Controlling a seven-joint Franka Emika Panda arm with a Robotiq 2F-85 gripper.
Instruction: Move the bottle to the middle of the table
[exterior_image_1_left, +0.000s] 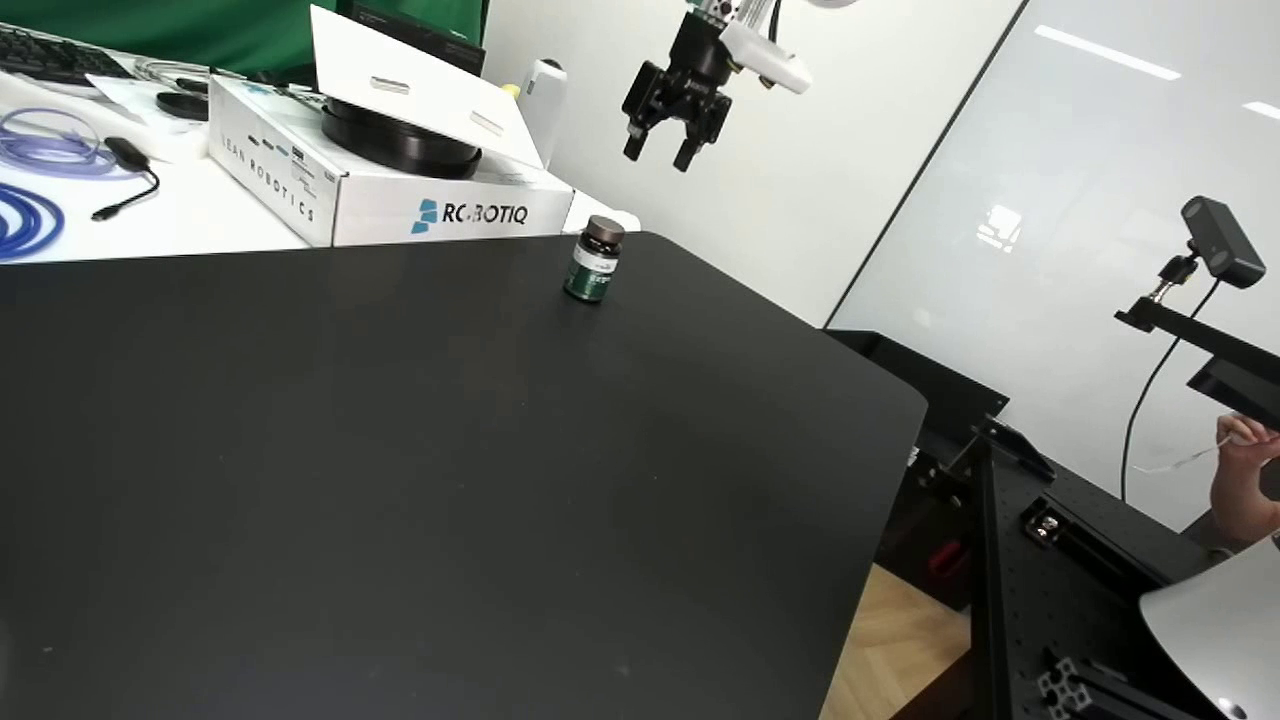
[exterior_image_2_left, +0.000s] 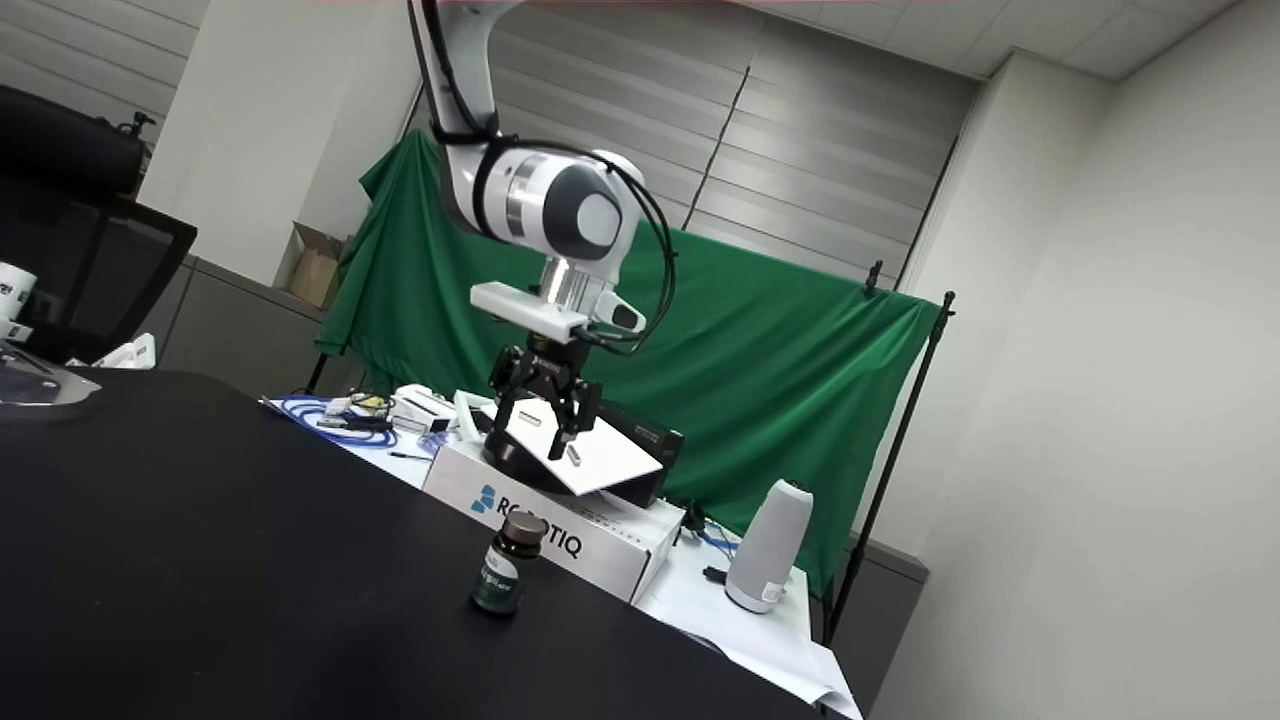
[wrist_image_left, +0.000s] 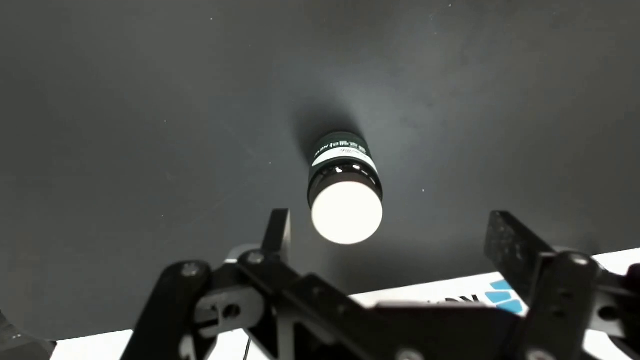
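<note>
The small bottle stands upright on the black table, near its edge by the white box. It also stands there in an exterior view. In the wrist view the bottle shows a bright white cap, a dark body and a greenish label; the cap looks brownish in both exterior views. My gripper is open and empty, raised well above the table, and also shows in an exterior view. In the wrist view the cap appears between the fingertips, nearer the left finger. Nothing touches the bottle.
A white Robotiq box lies just beyond the table edge, with a black round object and a tilted white panel on it. Blue cables lie beside it. A grey-white device stands on the white surface.
</note>
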